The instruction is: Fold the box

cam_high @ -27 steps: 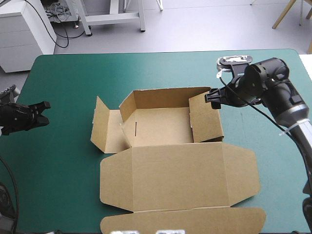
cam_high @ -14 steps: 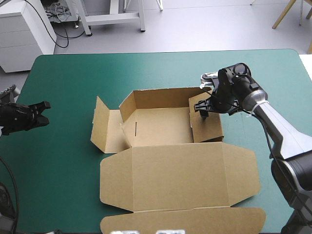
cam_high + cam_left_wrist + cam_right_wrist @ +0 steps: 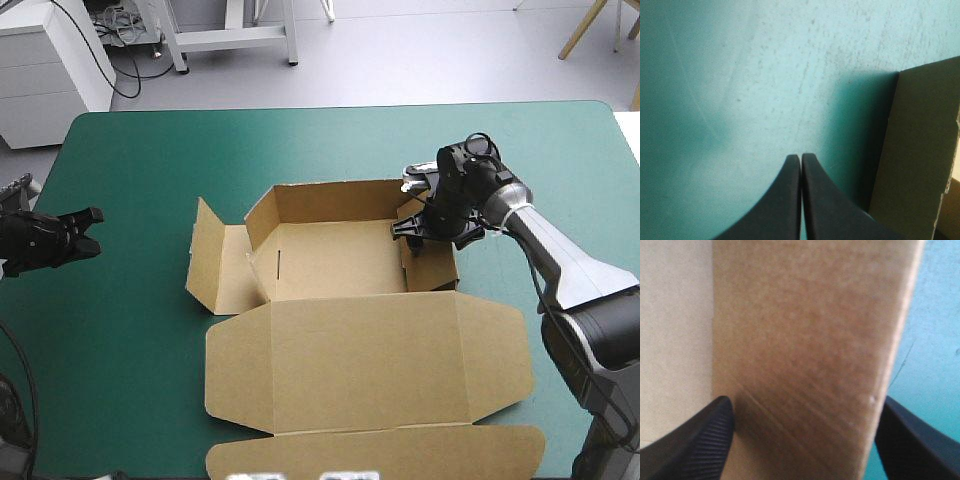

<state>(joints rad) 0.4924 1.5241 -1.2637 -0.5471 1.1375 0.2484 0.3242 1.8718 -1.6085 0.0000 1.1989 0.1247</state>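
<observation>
The brown box (image 3: 340, 330) lies in the middle of the teal-green table cover (image 3: 130, 160) as a half-formed tray. Its back wall (image 3: 330, 205) and right wall (image 3: 435, 260) are raised, its left flap (image 3: 215, 265) leans outward, and the broad lid (image 3: 365, 360) lies flat toward the table's near edge. The right gripper (image 3: 412, 235) is at the middle of the right wall. In its wrist view the black fingers stand apart with that wall (image 3: 805, 340) between them, one finger (image 3: 705, 435) on the tray's side and the other (image 3: 910, 440) over the cover outside. The left gripper (image 3: 92, 232) hangs near the table's left edge, well apart from the box, its fingers (image 3: 790, 200) pressed together in one point, with a board edge (image 3: 910, 150) showing ahead and to one side.
</observation>
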